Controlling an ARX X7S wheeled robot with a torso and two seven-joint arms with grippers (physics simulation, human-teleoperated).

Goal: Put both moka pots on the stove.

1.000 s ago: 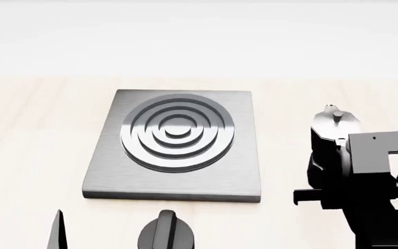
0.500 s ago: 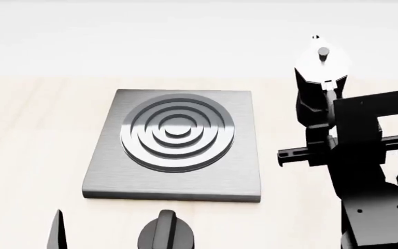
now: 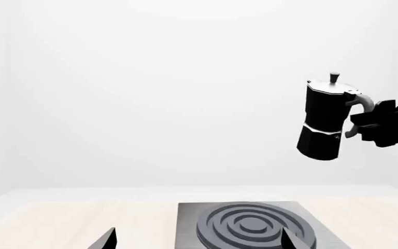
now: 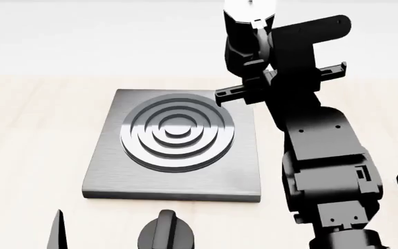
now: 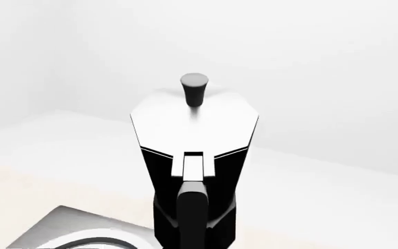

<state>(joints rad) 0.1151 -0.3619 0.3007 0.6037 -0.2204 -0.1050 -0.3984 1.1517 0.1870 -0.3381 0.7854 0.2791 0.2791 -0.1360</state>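
The moka pot [image 3: 325, 123], rigid, glossy and likely slippery on its facets, hangs upright in the air above the stove's [image 4: 109, 176] far right corner, best held as now: right end effector [image 3: 365, 120] clamped on its curved handle.

Bare simulated kitchen mock-up: pale wood-grain countertop [image 4: 33, 135] against blank white walls, carrying a flat square brushed-grey metal stove plate with raised concentric burner rings [image 4: 176, 132] and a squat black round control knob [image 4: 166, 232] near its front edge.
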